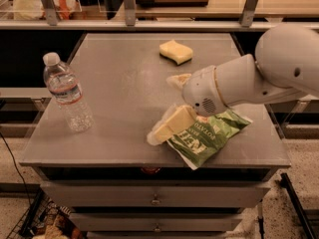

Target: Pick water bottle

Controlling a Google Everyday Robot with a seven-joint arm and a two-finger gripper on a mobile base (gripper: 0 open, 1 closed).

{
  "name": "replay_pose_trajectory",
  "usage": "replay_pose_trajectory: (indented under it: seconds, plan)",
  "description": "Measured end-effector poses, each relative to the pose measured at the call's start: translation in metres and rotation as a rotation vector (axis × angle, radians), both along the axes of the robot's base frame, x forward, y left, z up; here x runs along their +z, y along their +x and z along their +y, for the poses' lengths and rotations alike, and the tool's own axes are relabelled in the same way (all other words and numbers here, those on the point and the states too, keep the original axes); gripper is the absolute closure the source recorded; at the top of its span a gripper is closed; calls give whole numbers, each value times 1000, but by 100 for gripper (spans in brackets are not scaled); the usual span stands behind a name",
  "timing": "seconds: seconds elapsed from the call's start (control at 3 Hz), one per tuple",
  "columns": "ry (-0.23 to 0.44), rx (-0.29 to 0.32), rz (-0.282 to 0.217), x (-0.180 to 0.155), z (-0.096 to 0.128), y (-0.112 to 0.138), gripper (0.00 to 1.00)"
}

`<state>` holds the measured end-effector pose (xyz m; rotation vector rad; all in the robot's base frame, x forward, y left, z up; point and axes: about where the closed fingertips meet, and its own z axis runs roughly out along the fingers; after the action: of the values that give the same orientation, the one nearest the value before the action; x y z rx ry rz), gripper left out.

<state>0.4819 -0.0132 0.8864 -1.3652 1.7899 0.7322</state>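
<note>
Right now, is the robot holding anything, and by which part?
Nothing. The gripper hangs open and empty by the chip bag; the water bottle stands untouched at the left.

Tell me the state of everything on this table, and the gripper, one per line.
Water bottle: upright, capped, untouched, at the left.
Sponge: lying flat at the back.
Chip bag: lying flat, front right.
Gripper: fingers open, empty, over the bag's left end.
Drawers: shut.

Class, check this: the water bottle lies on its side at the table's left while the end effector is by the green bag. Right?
No. The camera view shows the water bottle standing upright at the left of the table; the end effector is by the green bag.
</note>
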Motion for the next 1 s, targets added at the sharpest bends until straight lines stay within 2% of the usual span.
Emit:
replay_pose_trajectory:
  seconds: [0.33, 0.67, 1.0]
  plan:
    - [17, -29, -23, 7, 4, 9, 0]
    - [68, -22, -44, 0, 13, 8, 0]
    - [185, 6, -87, -10, 44, 18, 0]
